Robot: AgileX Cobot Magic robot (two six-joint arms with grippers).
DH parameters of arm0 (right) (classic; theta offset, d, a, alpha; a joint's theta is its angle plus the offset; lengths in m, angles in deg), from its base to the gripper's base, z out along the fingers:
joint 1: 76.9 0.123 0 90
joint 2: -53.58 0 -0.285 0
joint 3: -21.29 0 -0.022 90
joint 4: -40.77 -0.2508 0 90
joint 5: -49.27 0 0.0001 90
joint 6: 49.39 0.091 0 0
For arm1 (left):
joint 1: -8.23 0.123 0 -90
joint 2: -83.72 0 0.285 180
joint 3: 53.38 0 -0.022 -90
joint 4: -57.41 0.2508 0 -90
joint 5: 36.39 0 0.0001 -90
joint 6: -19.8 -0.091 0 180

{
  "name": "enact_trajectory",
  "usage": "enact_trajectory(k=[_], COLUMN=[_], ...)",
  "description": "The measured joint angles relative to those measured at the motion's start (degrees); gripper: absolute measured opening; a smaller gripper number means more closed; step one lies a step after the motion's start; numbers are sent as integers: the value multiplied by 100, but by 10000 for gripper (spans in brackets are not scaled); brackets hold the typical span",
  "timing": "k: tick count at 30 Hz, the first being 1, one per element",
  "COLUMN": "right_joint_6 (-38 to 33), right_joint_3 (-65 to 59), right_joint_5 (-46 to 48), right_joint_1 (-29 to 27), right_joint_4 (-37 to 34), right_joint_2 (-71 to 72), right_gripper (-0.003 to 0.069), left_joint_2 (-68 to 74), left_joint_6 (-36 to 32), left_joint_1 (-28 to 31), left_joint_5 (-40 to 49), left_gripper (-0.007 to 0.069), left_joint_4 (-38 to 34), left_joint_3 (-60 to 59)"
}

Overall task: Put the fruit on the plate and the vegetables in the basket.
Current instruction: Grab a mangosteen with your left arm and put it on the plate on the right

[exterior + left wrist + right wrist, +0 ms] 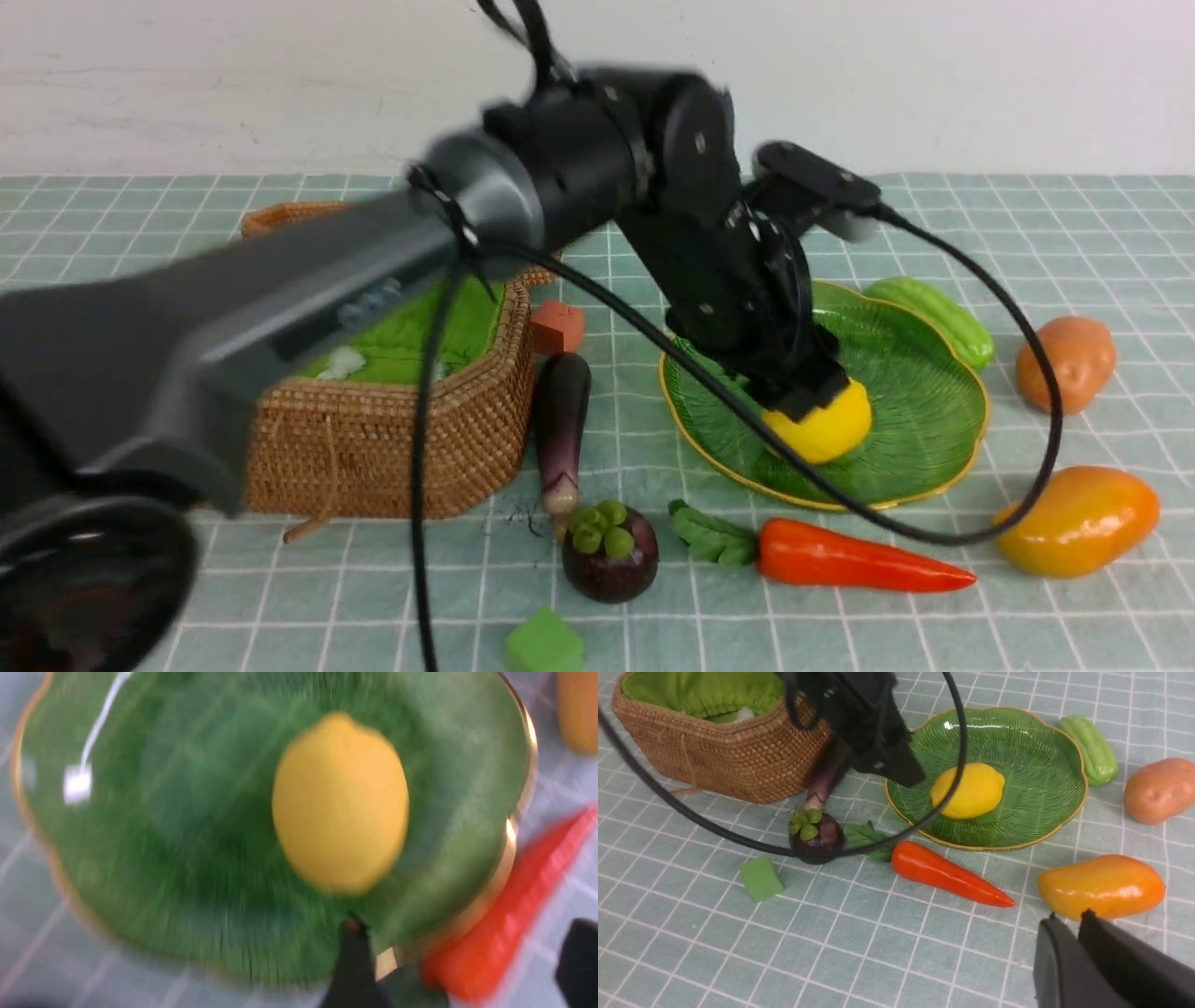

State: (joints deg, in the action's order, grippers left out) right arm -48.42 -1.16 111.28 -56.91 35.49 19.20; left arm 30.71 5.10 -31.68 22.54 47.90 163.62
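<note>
Hovering my left gripper (pixel 808 401), jaws apart, empty, over plate (pixel 924 411) centre-right; lemon (pixel 833 435) lies in it. Basket (pixel 392 448) left, green lining (pixel 401 338) showing. Right gripper (pixel 1069 920) closed, empty.

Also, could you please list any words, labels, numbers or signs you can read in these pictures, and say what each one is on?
No text can be read anywhere.
Left arm: a few pale marks on its grey casing, too blurred to read.
Plate, basket, lemon and checked cloth: no writing shows.
</note>
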Motion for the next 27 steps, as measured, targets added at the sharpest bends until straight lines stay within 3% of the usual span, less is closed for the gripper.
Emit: enact_trajectory(k=[1,2,5,10,14,17,24,27], right_joint_6=[-42,-97,-238,-608,-805,-851,-856,-856], right_joint_3=[0,0,0,0,0,-12,-349,-463], right_joint_5=[0,1,5,28,72,93,19,22], right_joint_1=[0,0,0,0,0,0,0,0], right_joint_4=[-8,-74,-204,-459,-616,-623,-638,-666], right_joint_2=[0,0,0,0,0,0,0,0], right_gripper=[69,71,71,73,73,74,77,79], left_joint_2=[-150,-515,-842,-1397,-1596,-1497,-924,-713], left_joint_6=[141,447,518,552,89,-628,-1255,-1411], left_joint_1=[-18,-51,-98,-105,-105,-111,-122,-127], left_joint_5=[250,813,1152,1172,1177,815,-368,-601], left_gripper=[350,149,-10,-13,-8,102,568,638], left_joint_4=[124,575,951,985,844,730,1035,1139], left_joint_3=[5,22,2,-775,-1662,-2334,-2498,-2498])
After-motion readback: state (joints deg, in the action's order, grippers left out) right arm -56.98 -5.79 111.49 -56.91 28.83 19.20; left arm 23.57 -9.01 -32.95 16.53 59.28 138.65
